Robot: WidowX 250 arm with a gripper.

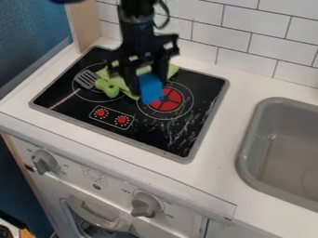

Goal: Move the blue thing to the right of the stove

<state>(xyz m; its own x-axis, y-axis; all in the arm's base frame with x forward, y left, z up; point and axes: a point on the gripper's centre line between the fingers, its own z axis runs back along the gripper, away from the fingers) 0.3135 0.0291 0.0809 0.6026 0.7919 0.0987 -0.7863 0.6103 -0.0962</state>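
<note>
Smooth, boxy blue block gripped in the fingers, arm hanging pretty much straight down near the glossy stove's far edge.

The claw grips the blue block over the stove, near the green cloth.

Wht tile wall behind wht counter w/ grey sink, blue surface at view's L.

The camera looks down at a slant — fairly near — facing stove, sink and tiled wall.
</note>
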